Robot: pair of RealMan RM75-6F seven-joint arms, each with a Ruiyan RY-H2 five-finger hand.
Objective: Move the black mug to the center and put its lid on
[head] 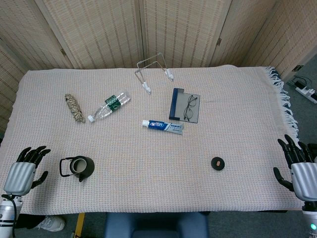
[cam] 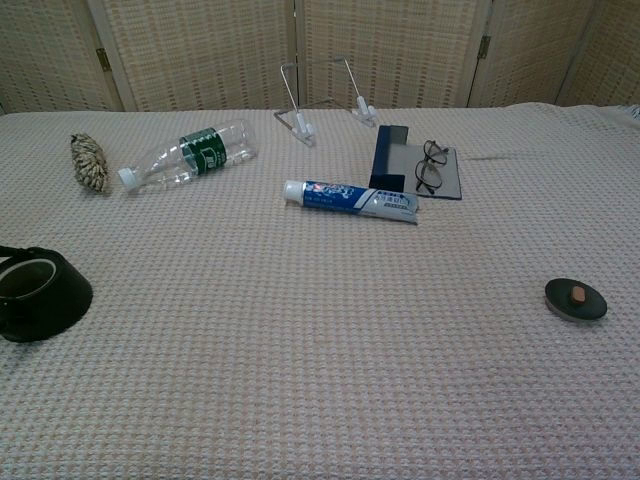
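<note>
The black mug point(head: 79, 167) stands upright and uncovered near the table's front left, handle pointing left; the chest view shows the mug point(cam: 40, 293) at its left edge. Its round black lid point(head: 217, 163) lies flat at the front right, also visible as the lid point(cam: 576, 299) in the chest view. My left hand point(head: 24, 172) hovers at the front left edge, a short way left of the mug, fingers spread and empty. My right hand point(head: 301, 173) is at the front right corner, well right of the lid, fingers apart and empty. Neither hand appears in the chest view.
A toothpaste tube point(head: 163, 126), glasses on a blue case point(head: 185, 105), a plastic bottle point(head: 110, 105), a rope bundle point(head: 74, 107) and a wire stand point(head: 153, 71) lie across the far half. A woven cloth point(head: 148, 168) covers the table.
</note>
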